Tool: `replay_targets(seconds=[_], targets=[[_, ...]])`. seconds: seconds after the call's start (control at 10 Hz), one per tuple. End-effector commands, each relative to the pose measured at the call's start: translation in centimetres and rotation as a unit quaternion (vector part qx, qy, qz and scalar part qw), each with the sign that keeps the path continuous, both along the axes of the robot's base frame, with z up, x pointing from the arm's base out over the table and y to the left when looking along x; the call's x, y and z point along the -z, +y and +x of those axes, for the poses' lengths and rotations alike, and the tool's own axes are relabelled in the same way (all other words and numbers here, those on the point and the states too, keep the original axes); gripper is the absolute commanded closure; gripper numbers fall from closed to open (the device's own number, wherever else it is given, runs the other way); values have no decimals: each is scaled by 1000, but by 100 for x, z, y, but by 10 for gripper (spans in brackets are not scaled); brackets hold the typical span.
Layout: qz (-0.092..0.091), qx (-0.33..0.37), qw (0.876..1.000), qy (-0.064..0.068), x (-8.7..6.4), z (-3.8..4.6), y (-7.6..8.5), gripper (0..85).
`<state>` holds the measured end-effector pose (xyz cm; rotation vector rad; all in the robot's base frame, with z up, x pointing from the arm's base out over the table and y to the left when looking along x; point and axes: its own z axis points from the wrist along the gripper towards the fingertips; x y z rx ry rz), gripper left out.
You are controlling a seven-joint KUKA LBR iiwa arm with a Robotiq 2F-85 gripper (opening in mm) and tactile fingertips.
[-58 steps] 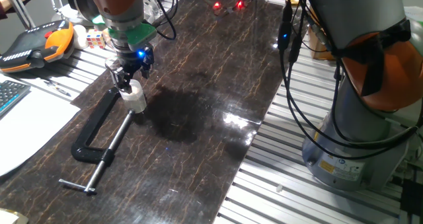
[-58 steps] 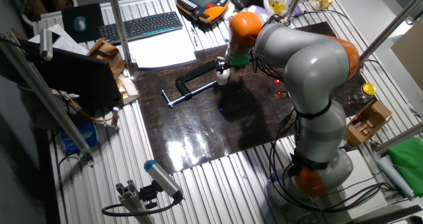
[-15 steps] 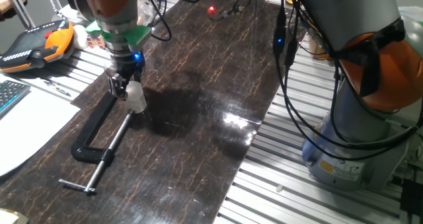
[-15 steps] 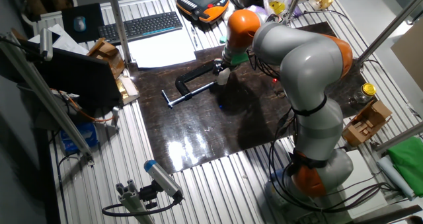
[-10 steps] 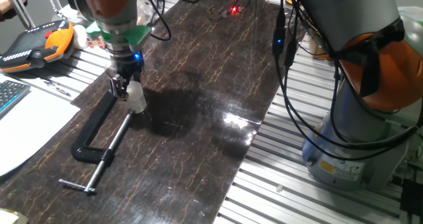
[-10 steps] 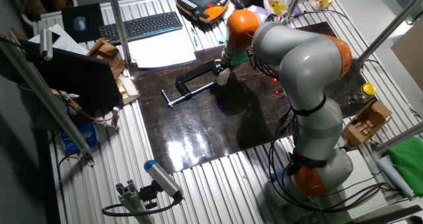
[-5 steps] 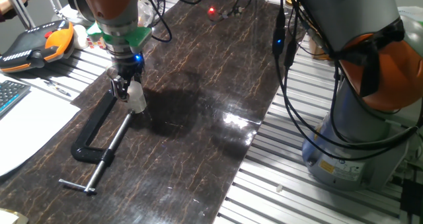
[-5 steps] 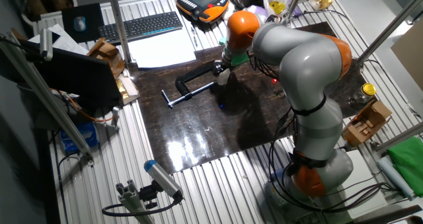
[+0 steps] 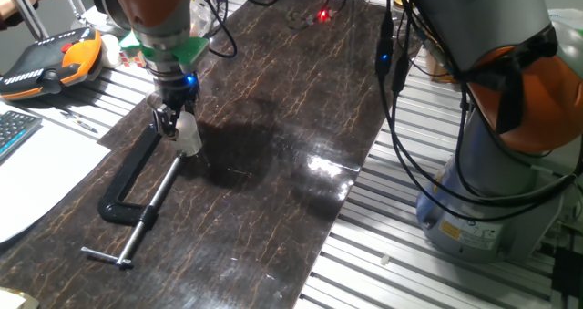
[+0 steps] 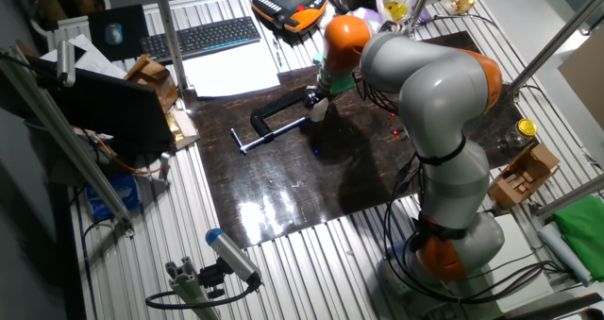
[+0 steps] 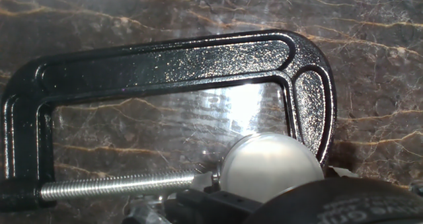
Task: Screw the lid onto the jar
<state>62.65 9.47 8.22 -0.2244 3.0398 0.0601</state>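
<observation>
**Inspector:** Dark marbled tabletop (image 9: 273, 136), glossy, with glare patches; slotted aluminium frame around it. Report the hazards.

**Assistant:** The gripper (image 9: 175, 122) stands over the jar (image 9: 189, 138), which is held in the black C-clamp (image 11: 165, 65) between the screw tip and the frame's fixed end. The fingers straddle the top of the jar, but whether they are closed on the lid (image 11: 271, 166) I cannot tell, since any contact would be hidden in every view.

**Inspector:** Risks?

**Assistant:** In my judgement, cross-threading if the lid sits tilted on the mouth. The jar could also spin in the clamp under torque, since the clamp lies loose on a slick surface. A finger might strike the clamp frame at 3 o'clock in the hand view, where the lid nearly touches it.

**Inspector:** Condition of the item?

**Assistant:** Small, whitish, translucent cylinder; smooth domed grey-white top in the hand view, at 5 o'clock of that frame. Likely light plastic, easily deformed. The threaded rod (image 11: 119, 184) runs out at 9 o'clock from it.
</observation>
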Motion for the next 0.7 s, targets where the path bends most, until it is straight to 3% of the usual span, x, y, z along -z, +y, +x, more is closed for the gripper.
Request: replay_targets(seconds=[0.0, 0.2, 0.3, 0.5, 0.6], targets=[[0, -1, 1000, 0, 1, -1, 0, 93], [0, -5, 1000, 1, 0, 0, 0, 213], [1, -7, 1000, -1, -1, -1, 0, 213], [1, 1, 1000, -10, -4, -2, 0, 110], [1, 3, 1000, -10, -3, -1, 2, 160]])
